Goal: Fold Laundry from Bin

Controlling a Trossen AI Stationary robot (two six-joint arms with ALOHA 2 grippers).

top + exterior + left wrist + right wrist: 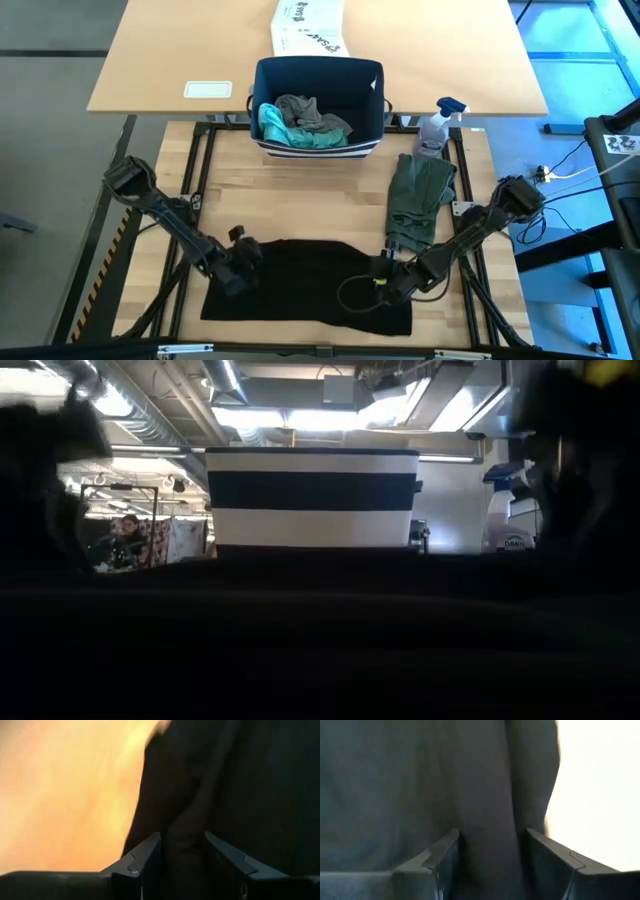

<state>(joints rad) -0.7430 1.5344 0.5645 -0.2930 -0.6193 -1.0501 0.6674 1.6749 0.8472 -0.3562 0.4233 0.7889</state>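
Observation:
A large black T-shirt [305, 285] lies spread on the wooden table near its front edge. My left gripper [240, 265] sits at the shirt's left side and my right gripper [392, 277] at its right side, each part open over a ridge of the black cloth. Right of the shirt, an olive-green piece [420, 198] lies flat on the table. The navy bin [318, 108] stands at the table's far edge, with a teal piece [275, 128] and a grey piece [305, 110] inside. In the low view the striped bin [312, 500] rises behind dark cloth. My left gripper is part open, with a loose fold of the black T-shirt [184, 827] between its two fingers [145, 855], close to the shirt's left edge. It comes slanting down from the table's left. The rest of the shirt lies on the table. My right gripper is part open, with a loose fold of the black T-shirt [490, 820] between its two fingers [545, 855], close to the shirt's right edge. It comes slanting down from the table's right. The cloth beyond the fold lies on the table.
A spray bottle [437, 125] stands right of the bin, at the olive piece's far end. A white printed box [308, 25] and a white card [208, 90] lie on the lighter table beyond. Bare wood shows between the bin and the black shirt.

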